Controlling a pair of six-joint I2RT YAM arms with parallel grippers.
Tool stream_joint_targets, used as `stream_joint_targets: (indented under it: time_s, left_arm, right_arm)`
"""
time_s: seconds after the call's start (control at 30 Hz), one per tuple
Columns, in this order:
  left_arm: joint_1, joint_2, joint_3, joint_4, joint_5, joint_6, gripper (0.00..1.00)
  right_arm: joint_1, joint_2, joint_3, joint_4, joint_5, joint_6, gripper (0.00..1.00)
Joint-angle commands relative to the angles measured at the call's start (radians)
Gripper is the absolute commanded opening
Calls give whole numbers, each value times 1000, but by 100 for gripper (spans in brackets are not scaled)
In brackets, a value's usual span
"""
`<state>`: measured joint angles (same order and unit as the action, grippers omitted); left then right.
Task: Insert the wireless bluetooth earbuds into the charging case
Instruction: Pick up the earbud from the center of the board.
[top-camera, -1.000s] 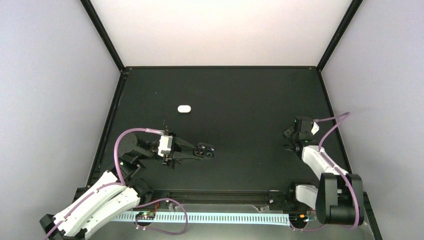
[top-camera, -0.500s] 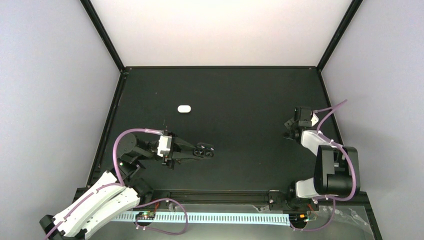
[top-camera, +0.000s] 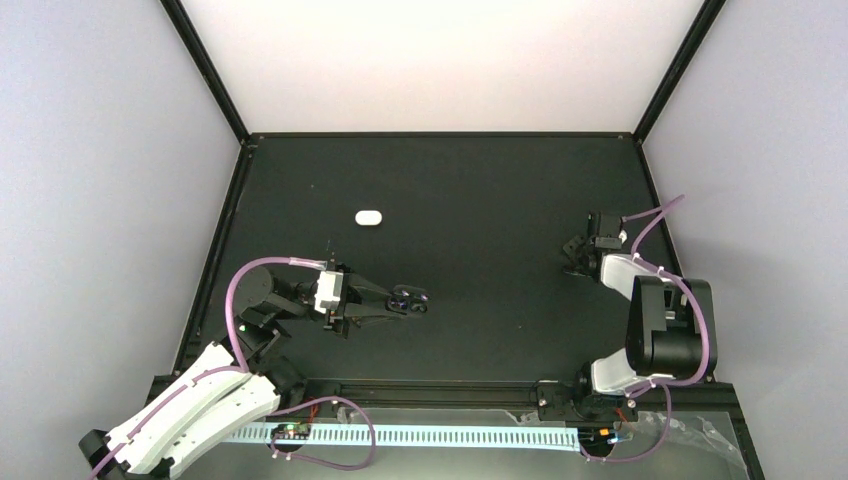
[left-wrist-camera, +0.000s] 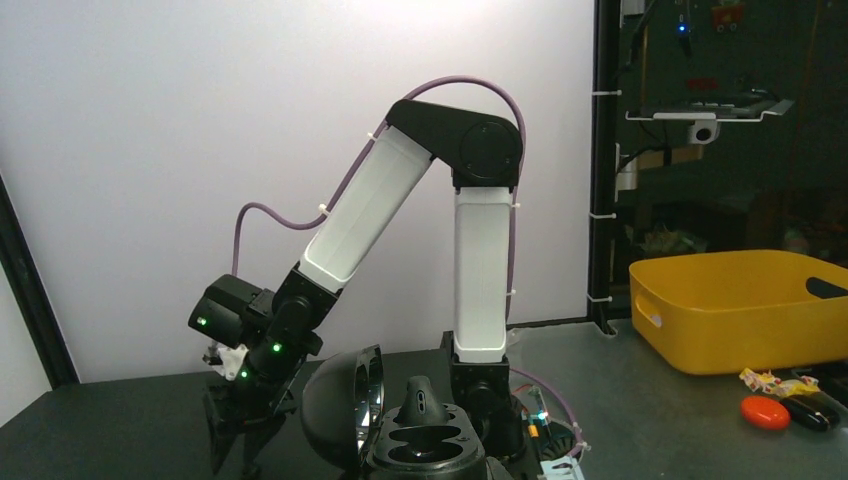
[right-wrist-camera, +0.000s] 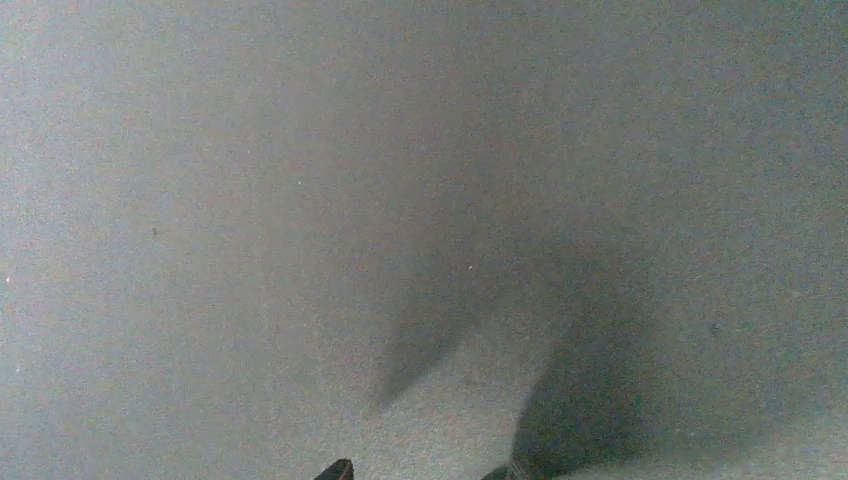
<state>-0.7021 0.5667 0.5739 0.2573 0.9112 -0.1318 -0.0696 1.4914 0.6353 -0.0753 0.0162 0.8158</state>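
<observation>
My left gripper (top-camera: 400, 300) is shut on the black charging case (top-camera: 410, 297), low over the table's left middle. In the left wrist view the case (left-wrist-camera: 425, 445) lies open at the bottom edge, its domed lid (left-wrist-camera: 340, 405) swung left and two dark recesses facing up. A dark pointed piece stands behind the recesses; I cannot tell what it is. My right gripper (top-camera: 578, 250) hangs at the table's right side, pointing down. In the right wrist view its fingertips (right-wrist-camera: 340, 468) stand apart over bare mat with nothing between them. The earbuds are out of view.
A small white pill-shaped object (top-camera: 369, 216) lies on the black mat toward the back left. A black frame (top-camera: 440, 134) edges the table. The left wrist view shows my right arm (left-wrist-camera: 480, 260) and a yellow bin (left-wrist-camera: 745, 305) beyond the table.
The right arm has folded back, carrying its gripper toward the far side and slightly left; its jaws have narrowed. The left gripper and case have stayed put.
</observation>
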Motion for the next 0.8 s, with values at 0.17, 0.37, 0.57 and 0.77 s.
stream_joint_targets:
  time_s: [0.17,0.37,0.57,0.77]
  left_arm:
    - [-7,-5,43,8,-1,8,2]
    - [-7,-3,42,10,0,6,2]
    - [-10,-1,41,10,0,6,2]
    - [-11,-1,41,12,2,5,2]
  right_arm:
    - [48,33,-3,-35,-96,-88,33]
    - [76,-16,-17,-73,-122,-108,34]
    - [77,-106,-11,-136,-49,-170,42]
    - [77,-124,12,-179,6,-204,49]
